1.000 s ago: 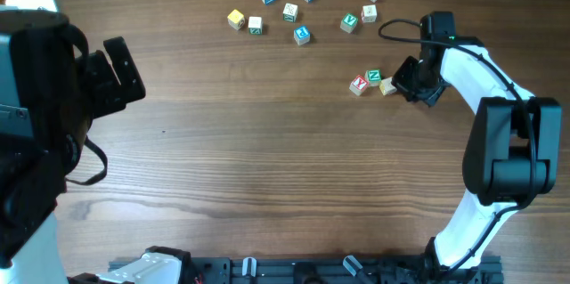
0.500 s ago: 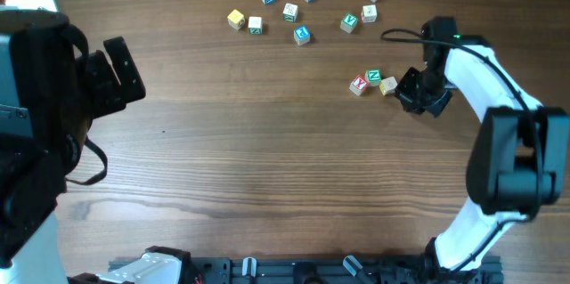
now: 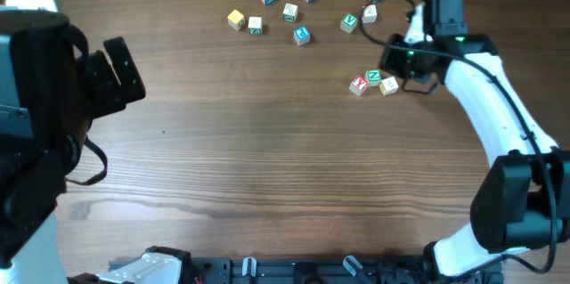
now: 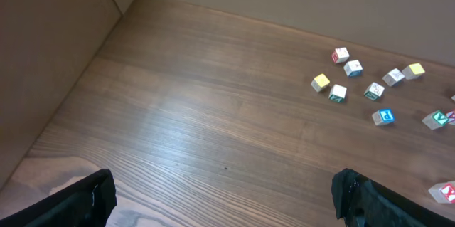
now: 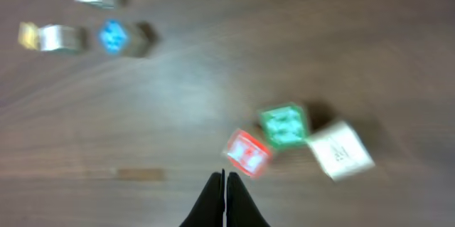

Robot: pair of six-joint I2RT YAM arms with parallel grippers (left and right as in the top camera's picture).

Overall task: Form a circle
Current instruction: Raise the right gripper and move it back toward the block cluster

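Right gripper (image 5: pixel 225 184): clenched, empty; has backed off the plain cube (image 3: pixel 389 87) and swung toward the loose cubes (image 3: pixel 301 35).
Circle (image 3: pixel 374 77): only three touching cubes so far, red, green and plain, right of tabletop (image 3: pixel 267 159) centre; unmoved.
Left gripper (image 4: pixel 226 202): spread wide, idle.
Meaning: nudge looks finished; a fourth cube is probably next.

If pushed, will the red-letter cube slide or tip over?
Probably slide: the red-letter cube sits flat on the smooth table. It looks small and light, so it may twist. The green cube beside it would likely move too.
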